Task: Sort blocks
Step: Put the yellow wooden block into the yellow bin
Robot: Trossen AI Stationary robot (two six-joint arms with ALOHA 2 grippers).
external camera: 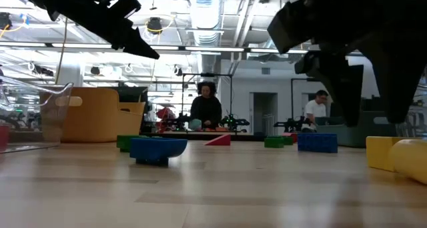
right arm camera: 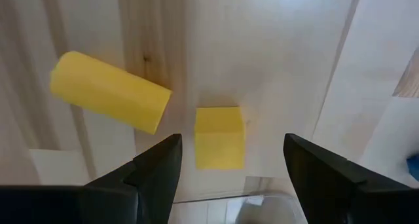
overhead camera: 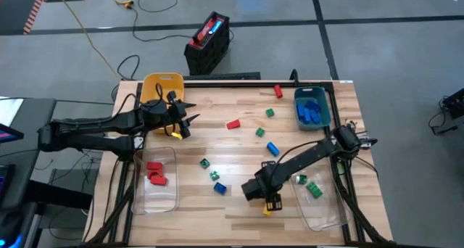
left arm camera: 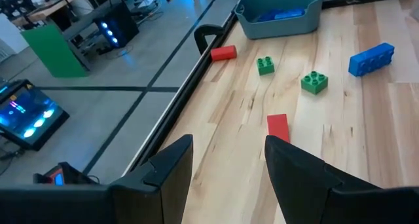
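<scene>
The small yellow block (right arm camera: 220, 137) lies flat on the table (overhead camera: 239, 204), directly between the spread fingers of my right gripper (right arm camera: 229, 165), which stands wide open and holds nothing. A second, rounded yellow piece (right arm camera: 108, 91) lies just beside it.

Risks as I judge them: if I descend off-centre, one finger (right arm camera: 157, 165) may nudge the rounded piece or push the block aside instead of bracketing it. The clear bin (overhead camera: 322, 204) on the right stands near this pick, so a sweep on lifting could clip its wall. The other blocks scattered mid-table, blue (overhead camera: 220, 188), green (overhead camera: 204, 162) and red (overhead camera: 233, 124), are well apart from this pick and in no danger.

My left gripper (left arm camera: 229, 162) hovers partly open and empty at the table's far left, just beside the yellow bin (overhead camera: 161, 85), with a red block (left arm camera: 277, 127) ahead of it.

Containers: the teal bin (overhead camera: 312, 109) holds blue blocks. The left clear bin (overhead camera: 161, 197) holds red blocks. The right clear bin holds green ones. I cannot tell what the yellow bin contains.
</scene>
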